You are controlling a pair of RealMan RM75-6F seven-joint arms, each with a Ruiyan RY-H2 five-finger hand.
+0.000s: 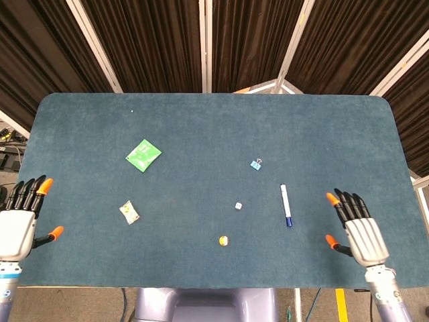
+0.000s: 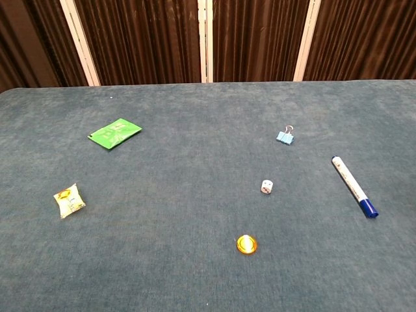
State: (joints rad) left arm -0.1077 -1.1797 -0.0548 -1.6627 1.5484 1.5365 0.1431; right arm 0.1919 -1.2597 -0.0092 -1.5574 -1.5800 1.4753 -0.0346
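The chest view shows neither hand; both lie outside its frame. In the head view the left hand (image 1: 17, 225) sits at the left picture edge, its outer side and forearm cut off by the left and bottom edges. The arm below the right hand (image 1: 356, 231) is cut off by the bottom edge.

The printing on the green packet (image 1: 143, 155) and on the small yellow sachet (image 2: 68, 199) is too small to read. The pips of the die (image 2: 267, 186) cannot be counted. The marker (image 2: 354, 186) carries a label too small to read. The orange round object (image 2: 246, 244) cannot be identified.
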